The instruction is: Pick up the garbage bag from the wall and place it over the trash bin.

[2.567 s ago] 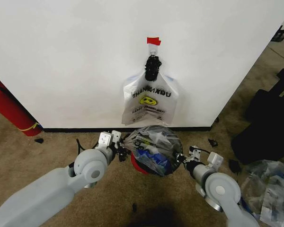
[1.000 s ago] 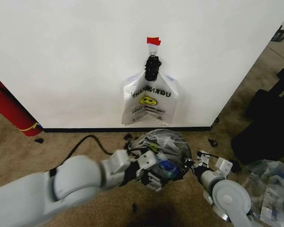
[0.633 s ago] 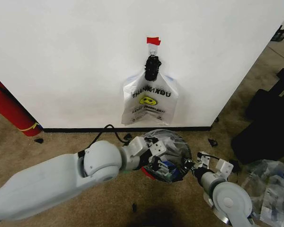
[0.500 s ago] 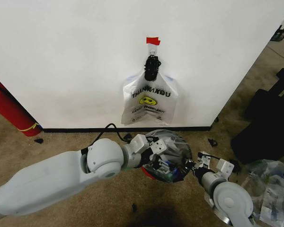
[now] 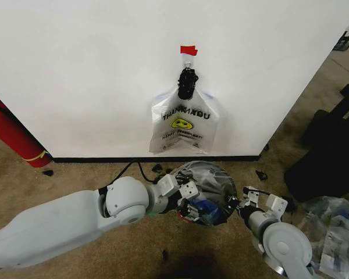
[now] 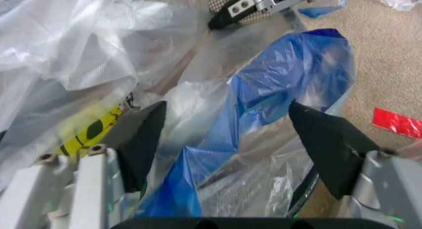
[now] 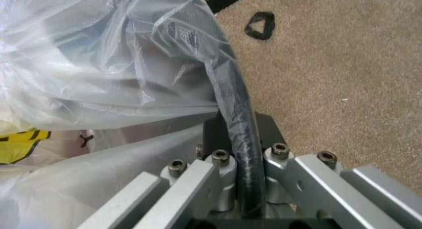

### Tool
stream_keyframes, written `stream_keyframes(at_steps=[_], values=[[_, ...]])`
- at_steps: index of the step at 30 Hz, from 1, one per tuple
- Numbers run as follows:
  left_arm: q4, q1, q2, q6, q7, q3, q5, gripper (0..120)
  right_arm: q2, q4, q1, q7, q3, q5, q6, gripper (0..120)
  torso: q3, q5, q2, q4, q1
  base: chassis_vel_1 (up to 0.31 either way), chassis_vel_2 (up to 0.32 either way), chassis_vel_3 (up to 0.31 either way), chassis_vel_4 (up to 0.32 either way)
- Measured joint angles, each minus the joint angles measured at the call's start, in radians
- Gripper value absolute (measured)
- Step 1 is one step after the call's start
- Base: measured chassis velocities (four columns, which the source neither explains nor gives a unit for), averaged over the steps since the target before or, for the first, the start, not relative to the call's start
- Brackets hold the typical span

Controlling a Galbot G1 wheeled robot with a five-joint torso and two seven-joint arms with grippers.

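The garbage bag [image 5: 205, 185], thin clear plastic with blue parts, lies crumpled over the top of the trash bin [image 5: 182, 217], whose red base peeks out below. My left gripper [image 5: 186, 197] hangs over the bin's near-left side. In the left wrist view it [image 6: 228, 135] is open, its black pads [image 6: 142, 140] on either side of the bag's blue handle [image 6: 270, 90] without touching it. My right gripper [image 5: 235, 204] sits at the bin's right edge. In the right wrist view it [image 7: 240, 160] is shut on the black rim [image 7: 234, 110] with bag film wrapped over it.
A white smiley bag [image 5: 184, 123] hangs from a wall hook under red tape [image 5: 188, 50]. A red fire extinguisher [image 5: 11, 136] leans at the left. A clear plastic heap [image 5: 331, 232] and black items [image 5: 328, 154] lie at the right. Small black scraps [image 5: 164, 254] dot the carpet.
My left arm has swung from the bin's left side across over its top, then drawn back slightly. The bag has been stirred. The right gripper stays on the right rim.
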Motion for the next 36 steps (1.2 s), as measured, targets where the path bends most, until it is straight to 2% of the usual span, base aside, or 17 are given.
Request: stream_keyframes(at_steps=[3,6,9,15,16,20,26,30,36], values=[[0.002,-0.004,-0.004,0.000,-0.002,0.002,0.000,65,-0.004,0.000,0.001,0.000,0.001,0.001,0.000,0,0.000,0.0001,0.000,0.0000,0.000,0.000,0.000,0.000,0.000],[-0.003,0.001,-0.004,0.000,-0.007,0.002,-0.001,50,-0.009,-0.001,0.003,0.000,0.003,0.004,0.000,0,0.000,0.0000,0.000,0.0001,0.000,0.000,0.000,0.000,0.000],[-0.009,0.007,-0.004,-0.001,-0.012,0.000,-0.001,43,-0.009,-0.002,0.005,-0.001,0.003,0.005,0.000,0,0.000,0.0000,0.000,0.0001,0.000,0.000,0.000,0.000,0.000],[-0.020,0.016,-0.005,-0.001,-0.019,-0.006,-0.006,17,-0.009,-0.008,0.011,-0.010,0.002,0.006,0.001,0,0.000,0.0001,0.000,0.0001,0.000,0.000,0.000,0.000,0.000],[-0.020,0.016,-0.005,-0.001,-0.019,-0.006,-0.006,17,-0.009,-0.008,0.011,-0.010,0.002,0.006,0.001,0,0.000,0.0001,0.000,0.0001,0.000,0.000,0.000,0.000,0.000],[-0.031,0.031,-0.003,-0.001,-0.022,-0.017,-0.007,2,-0.009,-0.013,0.014,-0.016,0.002,0.006,0.002,0,0.000,0.0000,0.000,0.0002,0.000,0.000,0.000,0.000,0.000],[-0.036,0.041,-0.007,-0.001,-0.027,-0.022,-0.008,12,-0.010,-0.014,0.015,-0.018,0.003,0.007,0.002,0,0.000,0.0000,0.000,0.0001,0.000,0.000,0.000,0.000,0.000],[-0.038,0.050,-0.007,-0.001,-0.035,-0.029,-0.022,0,-0.010,-0.014,0.014,-0.018,0.005,0.008,0.002,0,0.000,0.0000,0.000,0.0001,0.000,0.000,0.000,0.000,0.000],[-0.036,0.057,-0.008,-0.001,-0.050,-0.034,-0.026,0,-0.007,-0.011,0.013,-0.017,0.008,0.013,0.004,0,0.000,0.0000,0.000,0.0001,0.000,0.000,0.000,0.000,0.000]])
